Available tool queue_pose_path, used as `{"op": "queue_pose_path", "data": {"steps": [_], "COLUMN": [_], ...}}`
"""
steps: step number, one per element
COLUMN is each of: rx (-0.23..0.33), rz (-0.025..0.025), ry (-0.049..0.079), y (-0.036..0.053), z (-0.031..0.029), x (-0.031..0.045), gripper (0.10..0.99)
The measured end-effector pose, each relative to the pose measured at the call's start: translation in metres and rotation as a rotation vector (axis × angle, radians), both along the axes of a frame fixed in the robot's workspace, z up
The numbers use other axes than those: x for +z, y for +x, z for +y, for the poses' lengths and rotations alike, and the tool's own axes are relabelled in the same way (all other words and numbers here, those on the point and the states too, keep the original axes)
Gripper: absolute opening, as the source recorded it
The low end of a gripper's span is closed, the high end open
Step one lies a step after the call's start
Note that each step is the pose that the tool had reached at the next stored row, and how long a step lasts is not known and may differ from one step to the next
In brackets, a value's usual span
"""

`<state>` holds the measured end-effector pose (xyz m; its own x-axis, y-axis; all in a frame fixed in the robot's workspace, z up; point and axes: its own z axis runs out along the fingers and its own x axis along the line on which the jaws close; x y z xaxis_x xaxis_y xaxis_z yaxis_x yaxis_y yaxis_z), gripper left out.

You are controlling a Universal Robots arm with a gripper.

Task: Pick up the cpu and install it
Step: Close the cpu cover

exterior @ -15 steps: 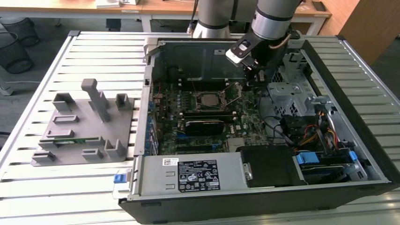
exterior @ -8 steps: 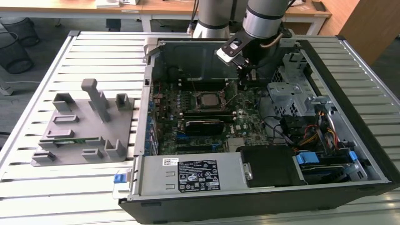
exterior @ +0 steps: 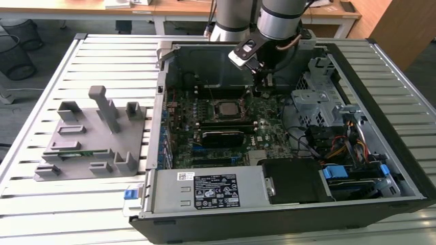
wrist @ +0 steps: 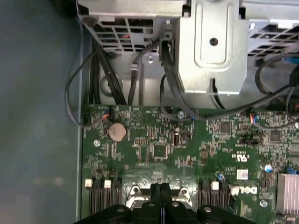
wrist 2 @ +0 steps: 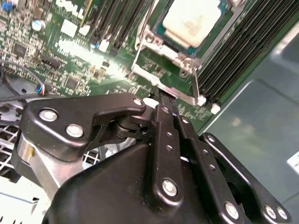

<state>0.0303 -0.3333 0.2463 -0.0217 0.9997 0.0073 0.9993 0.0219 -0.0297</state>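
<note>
cpu (wrist 2: pixel 194 21) lying in socket (wrist 2: pixel 174 52), end effector (wrist 2: pixel 162 99) closed on nothing, just beside socket's edge

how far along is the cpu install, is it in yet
Done: the cpu lies inside the metal socket frame on the motherboard. In hand: the end effector is shut with nothing seen in it, its tips right at the frame's edge. Left: I cannot tell whether the frame is latched down.

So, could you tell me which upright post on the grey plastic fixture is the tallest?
The slim post near the middle of the grey plastic fixture in the exterior view: it rises well above the shorter, blockier posts around it.
</note>
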Motion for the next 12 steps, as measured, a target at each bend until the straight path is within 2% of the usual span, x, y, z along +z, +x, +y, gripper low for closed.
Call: {"op": "queue_pose_path", "data": {"steps": [6,12], "rx": [0.0,0.0], "rz": [-0.0001,0.0], "ry": [0.0,0.0], "y": [-0.0109,-0.0166], "z": [0.0009,0.0016], "x": [-0.0004,-0.0022], "gripper": [0.106,0.106]}}
